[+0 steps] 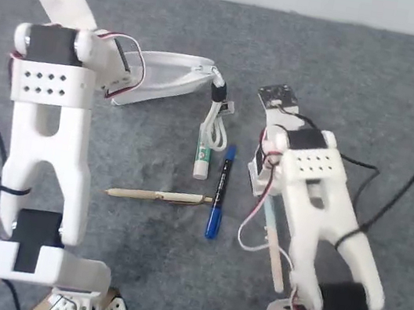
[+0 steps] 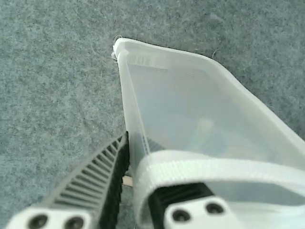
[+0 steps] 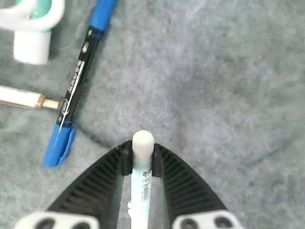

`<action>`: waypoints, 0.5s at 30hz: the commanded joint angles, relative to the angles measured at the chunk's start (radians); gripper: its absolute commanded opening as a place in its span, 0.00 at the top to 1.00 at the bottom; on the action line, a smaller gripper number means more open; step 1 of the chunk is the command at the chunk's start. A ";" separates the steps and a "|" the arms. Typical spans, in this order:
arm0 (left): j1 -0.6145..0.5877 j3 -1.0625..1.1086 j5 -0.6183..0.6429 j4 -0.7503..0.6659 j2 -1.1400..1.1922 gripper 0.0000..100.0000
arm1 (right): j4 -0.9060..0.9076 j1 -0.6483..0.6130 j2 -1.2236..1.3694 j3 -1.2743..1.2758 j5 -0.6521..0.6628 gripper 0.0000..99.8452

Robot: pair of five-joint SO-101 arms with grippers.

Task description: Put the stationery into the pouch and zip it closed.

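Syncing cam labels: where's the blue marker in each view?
High view: blue marker lies near picture centre, lengthwise up-down, just below the white tube.
Right wrist view: blue marker lies diagonally on the grey carpet.
Left wrist view: aimed at the pouch instead.
Shared landmark: the beige pen, whose end meets the marker's side.

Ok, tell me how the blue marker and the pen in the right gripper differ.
The blue marker lies free on the grey mat; the pale pen is clamped in the right gripper. The marker has a black barrel with blue ends; the pen is pale blue with a white tip. Both are slim pens, outside the pouch.
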 commanded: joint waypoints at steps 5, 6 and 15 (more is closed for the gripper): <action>-0.006 0.002 0.012 -0.021 -0.020 0.99 | 0.008 -0.025 -0.314 0.092 0.009 0.99; -0.006 0.002 0.012 -0.021 -0.020 0.99 | 0.007 -0.027 -0.349 0.109 0.009 0.99; -0.005 0.004 0.012 -0.021 -0.020 0.99 | -0.131 -0.047 -0.608 0.304 0.002 0.99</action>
